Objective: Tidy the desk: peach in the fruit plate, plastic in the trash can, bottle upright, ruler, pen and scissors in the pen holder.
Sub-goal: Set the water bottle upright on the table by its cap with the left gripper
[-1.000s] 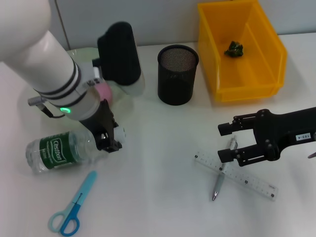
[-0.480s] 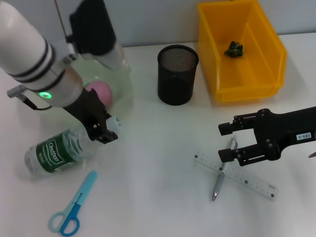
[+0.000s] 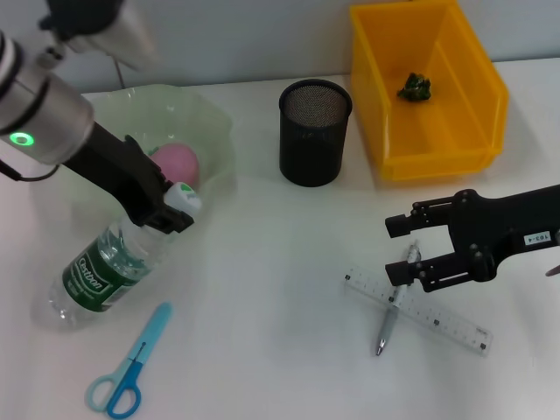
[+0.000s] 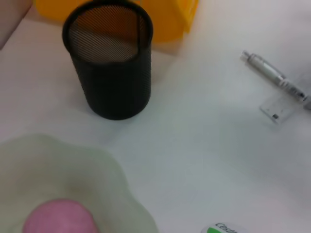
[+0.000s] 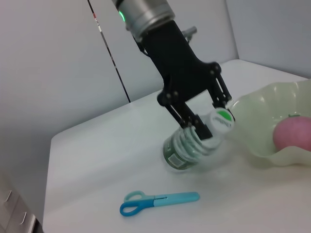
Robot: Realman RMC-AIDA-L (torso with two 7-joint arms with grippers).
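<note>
The white bench (image 3: 262, 289) carries a green plate (image 3: 219, 131), a black mesh holder (image 3: 315, 133), a yellow bin (image 3: 429, 157), blue scissors (image 3: 127, 363), and a pen (image 3: 389, 306) lying across a clear ruler (image 3: 437, 319). A tilted bottle (image 3: 105, 267) rests its base there.

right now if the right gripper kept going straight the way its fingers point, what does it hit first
Judging by the head view, the right gripper points toward the robot's left, with the pen and ruler below it. That way looks free until the bottle, though height is hard to judge.
</note>
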